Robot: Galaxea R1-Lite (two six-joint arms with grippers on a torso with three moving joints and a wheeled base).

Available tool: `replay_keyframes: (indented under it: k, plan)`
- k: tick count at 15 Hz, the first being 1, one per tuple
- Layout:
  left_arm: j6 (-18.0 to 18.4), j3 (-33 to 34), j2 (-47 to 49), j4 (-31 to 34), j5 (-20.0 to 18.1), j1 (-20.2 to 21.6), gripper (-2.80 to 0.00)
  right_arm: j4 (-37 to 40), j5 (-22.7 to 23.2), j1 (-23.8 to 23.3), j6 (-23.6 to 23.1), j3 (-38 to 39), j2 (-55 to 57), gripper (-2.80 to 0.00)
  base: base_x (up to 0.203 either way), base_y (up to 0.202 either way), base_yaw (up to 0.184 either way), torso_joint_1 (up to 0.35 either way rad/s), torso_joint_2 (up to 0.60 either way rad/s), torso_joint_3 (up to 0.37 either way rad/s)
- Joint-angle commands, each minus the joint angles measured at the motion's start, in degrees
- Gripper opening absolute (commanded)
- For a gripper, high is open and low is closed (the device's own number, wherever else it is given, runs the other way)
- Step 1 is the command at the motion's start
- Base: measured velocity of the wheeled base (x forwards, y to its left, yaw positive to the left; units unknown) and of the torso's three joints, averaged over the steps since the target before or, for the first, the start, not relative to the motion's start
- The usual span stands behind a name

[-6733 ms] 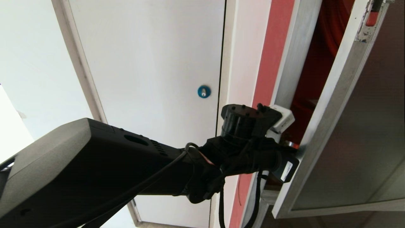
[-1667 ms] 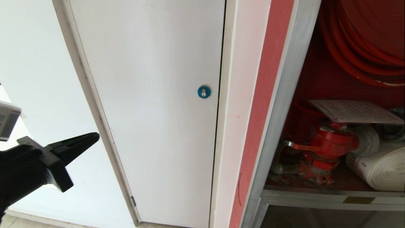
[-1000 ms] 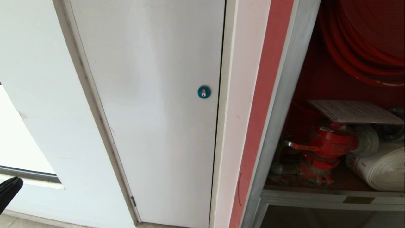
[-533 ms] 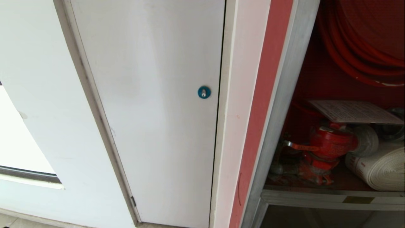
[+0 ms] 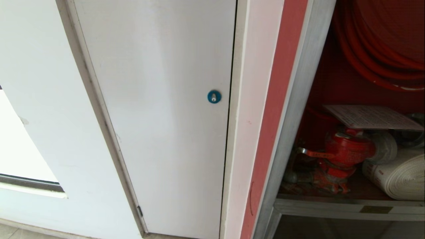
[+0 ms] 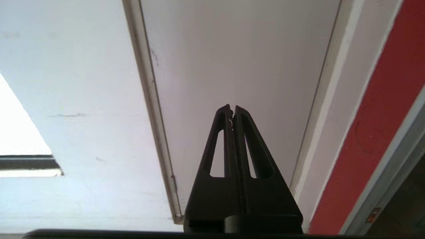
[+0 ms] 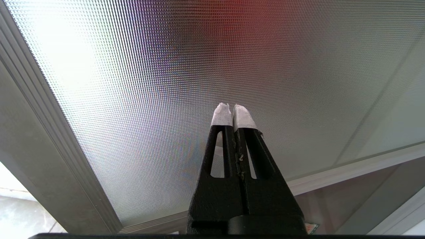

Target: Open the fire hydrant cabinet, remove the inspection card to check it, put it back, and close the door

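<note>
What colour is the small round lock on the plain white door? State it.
Blue, with a silvery keyhole centre: the small round lock shows best in the head view.

The tall cabinet's frame (image 5: pixel 300 99) is brushed, matt aluminium, and the plain white panel (image 5: pixel 159 109) beside it looks smooth and painted. A white rolled hose (image 5: pixel 398 179) looks like woven cloth; the printed card (image 5: pixel 368 117) is paper.

We've got a plain white panel (image 5: pixel 159 99) with a blue round lock (image 5: pixel 214 96), then a red strip beside the brushed silver frame of the fire hydrant cabinet (image 5: pixel 295 99). Inside: red coiled hose (image 5: pixel 375 56), red valve (image 5: pixel 345 151), white rolled hose (image 5: pixel 398 177), white printed card (image 5: pixel 368 117).
</note>
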Motion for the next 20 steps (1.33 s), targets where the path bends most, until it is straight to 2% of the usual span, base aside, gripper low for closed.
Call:
replay_keyframes:
  k: [1,3,4,6,9,20]
  plan:
    - [0.72,0.48,-0.30,-0.07,1.78,0.02,-2.80,-0.01,-0.01,0.02,-0.02,0.00,-0.01,-2.80,0.000,0.000,0.000,0.000,0.00,0.000]
    - [6.57,1.56,-0.31,0.43,4.71,0.02,-2.80,-0.01,0.06,0.02,-0.01,0.00,-0.01,-2.80,0.000,0.000,0.000,0.000,0.00,0.000]
    - [8.06,1.73,-0.38,2.66,6.66,0.02,-2.80,-0.01,-0.01,0.02,-0.02,0.00,-0.01,-2.80,0.000,0.000,0.000,0.000,0.00,0.000]
    - [6.75,1.74,-0.36,4.94,6.61,0.02,-2.80,-0.01,0.07,0.02,-0.02,0.00,-0.01,-2.80,0.000,0.000,0.000,0.000,0.00,0.000]
    - [2.32,1.74,-0.34,5.38,6.56,0.02,-2.80,-0.01,-0.01,0.02,-0.02,0.00,-0.01,-2.80,0.000,0.000,0.000,0.000,0.00,0.000]
    - [1.99,1.74,-0.30,5.38,6.65,0.02,-2.80,-0.01,-0.01,0.02,-0.02,0.00,-0.01,-2.80,0.000,0.000,0.000,0.000,0.00,0.000]
